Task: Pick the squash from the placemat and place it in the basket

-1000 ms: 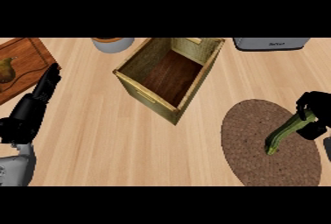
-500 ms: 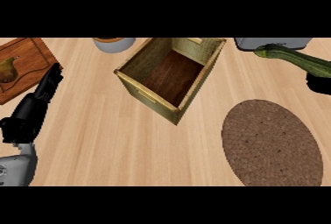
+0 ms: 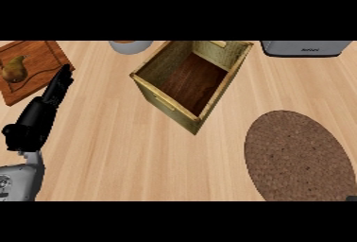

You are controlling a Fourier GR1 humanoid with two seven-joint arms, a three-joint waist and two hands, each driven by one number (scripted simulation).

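The wooden basket [image 3: 171, 101] stands open-topped in the middle of the counter, and its visible inside holds nothing. The brown oval placemat [image 3: 298, 156] lies at the right with nothing on it. No squash shows anywhere in the head view. My left hand [image 3: 42, 113] rests at the left edge, fingers straight and pointing up toward the cutting board, holding nothing. My right hand is out of the view.
A wooden cutting board [image 3: 42, 56] with a pear [image 3: 12, 69] on it lies at the top left, just beyond my left hand's fingertips. A grey bowl [image 3: 130, 45] sits behind the basket. A grey appliance [image 3: 305, 48] stands at the top right.
My right hand lifted the squash off the placemat, carried it to the upper right edge, then left the view with it. The left hand has stayed put.
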